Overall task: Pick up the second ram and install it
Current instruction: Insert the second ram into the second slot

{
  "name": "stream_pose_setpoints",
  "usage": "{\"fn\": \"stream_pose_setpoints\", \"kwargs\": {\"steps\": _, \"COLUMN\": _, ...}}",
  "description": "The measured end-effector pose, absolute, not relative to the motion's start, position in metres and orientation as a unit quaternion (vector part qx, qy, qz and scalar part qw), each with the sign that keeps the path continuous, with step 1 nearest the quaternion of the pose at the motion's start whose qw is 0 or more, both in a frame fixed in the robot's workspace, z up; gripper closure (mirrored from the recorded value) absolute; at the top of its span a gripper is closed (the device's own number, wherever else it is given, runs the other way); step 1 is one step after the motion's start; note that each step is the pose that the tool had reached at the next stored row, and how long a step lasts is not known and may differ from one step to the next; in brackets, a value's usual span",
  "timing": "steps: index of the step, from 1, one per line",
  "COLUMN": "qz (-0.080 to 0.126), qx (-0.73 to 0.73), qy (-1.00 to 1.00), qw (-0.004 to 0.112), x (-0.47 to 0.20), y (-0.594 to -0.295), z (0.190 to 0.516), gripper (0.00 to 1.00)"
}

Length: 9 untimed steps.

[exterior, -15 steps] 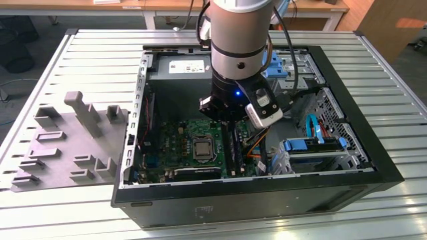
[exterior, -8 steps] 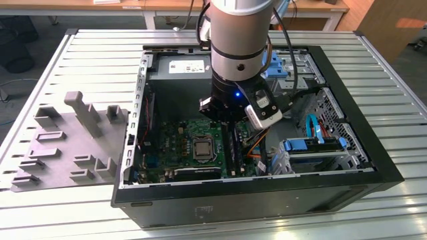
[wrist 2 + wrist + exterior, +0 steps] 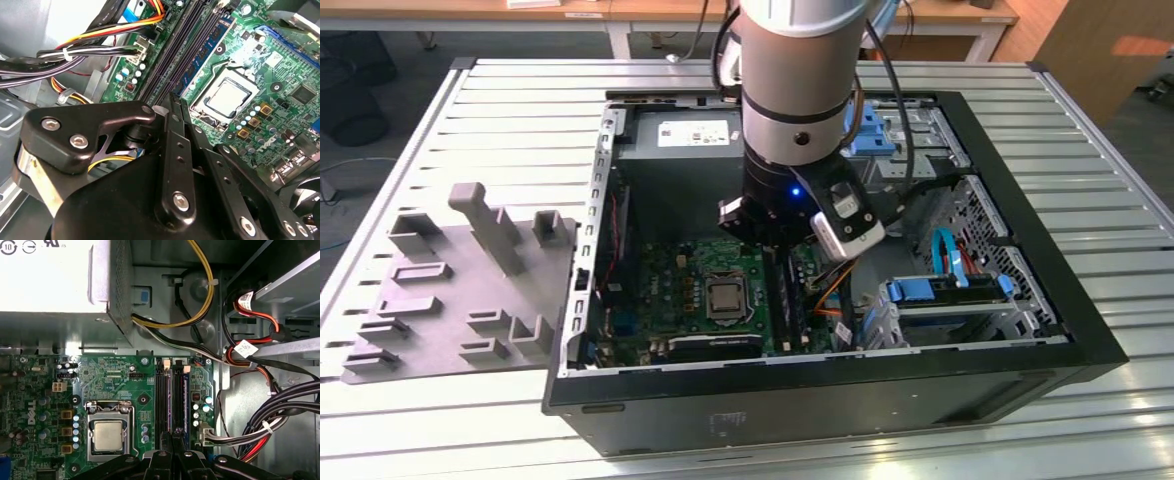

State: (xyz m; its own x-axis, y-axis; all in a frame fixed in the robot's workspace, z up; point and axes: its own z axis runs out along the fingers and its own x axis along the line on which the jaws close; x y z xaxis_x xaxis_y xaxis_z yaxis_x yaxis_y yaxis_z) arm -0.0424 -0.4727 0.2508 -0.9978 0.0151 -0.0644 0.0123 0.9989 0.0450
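The second ram (image 3: pixel 204 52), dark with blue labels, stands edge-down on the motherboard (image 3: pixel 285 70), extending straight ahead from the jaws. The gripper (image 3: pixel 175 102) has its jaws closed together at the stick's near end; whether they touch it cannot be told.

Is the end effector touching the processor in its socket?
Apart. In the first wrist view, bare green board lies between the end effector and the processor.
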Motion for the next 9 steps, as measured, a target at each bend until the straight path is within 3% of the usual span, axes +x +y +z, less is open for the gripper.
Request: {"fn": "stream_pose_setpoints", "kwargs": {"steps": 9, "qz": 0.022, "qx": 0.007, "qy": 0.999, "qw": 0.032, "x": -0.0424, "y": -0.4731, "z": 0.2425, "gripper": 0.88}}
